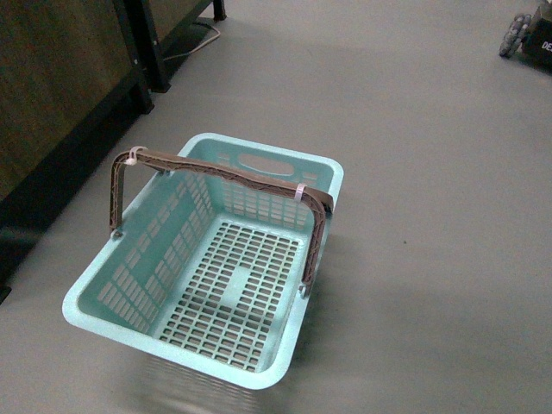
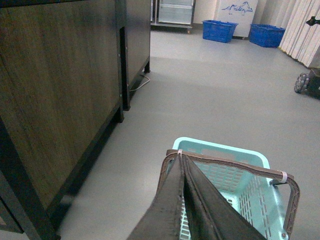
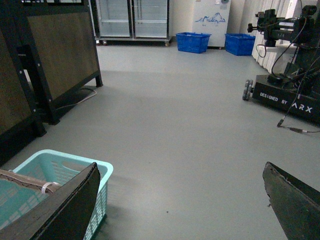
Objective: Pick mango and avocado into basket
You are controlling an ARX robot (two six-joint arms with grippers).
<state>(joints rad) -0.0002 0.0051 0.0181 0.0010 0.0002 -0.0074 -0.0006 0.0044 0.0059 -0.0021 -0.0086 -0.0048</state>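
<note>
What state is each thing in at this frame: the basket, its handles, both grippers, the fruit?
basket: upright on the floor, empty.
handles: raised, bound together by white ties.
left gripper: shut, holding nothing.
right gripper: open, holding nothing.
mango: not in view.
avocado: not in view.

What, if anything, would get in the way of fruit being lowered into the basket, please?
Only the handles, which stand upright across the middle of the basket. The openings on either side of them are free and the inside is empty. Neither the mango nor the avocado is in view.
</note>
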